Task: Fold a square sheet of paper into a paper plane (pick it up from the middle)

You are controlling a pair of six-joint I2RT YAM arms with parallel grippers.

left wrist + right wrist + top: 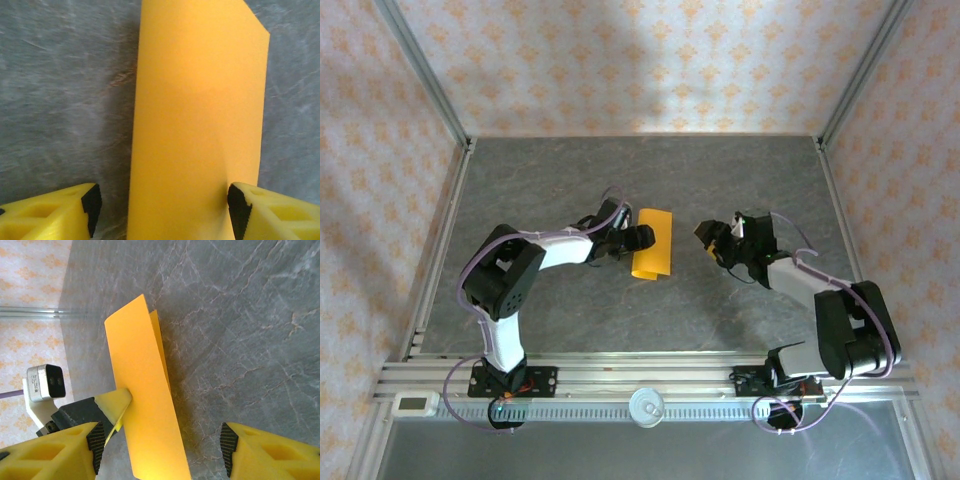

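The square sheet of paper (655, 245), bright orange, lies mid-table folded loosely in half, its upper flap bowed up off the grey table (570, 190). My left gripper (642, 238) is at the sheet's left edge, open. In the left wrist view the paper (200, 110) runs between the wide-apart jaws of that gripper (162, 205); the right finger (245, 210) overlaps its edge and the left finger stands apart from it. My right gripper (705, 238) hangs open to the right of the sheet, not touching it. In the right wrist view the folded paper (140, 390) stands ahead of that gripper (162, 447). A paper plane is out of view.
Aluminium rails (440, 250) edge the table on both sides, with patterned walls behind them. A slotted front rail carries a white round knob (647, 405) and a small white device (415, 403). Bare grey table lies behind and in front of the sheet.
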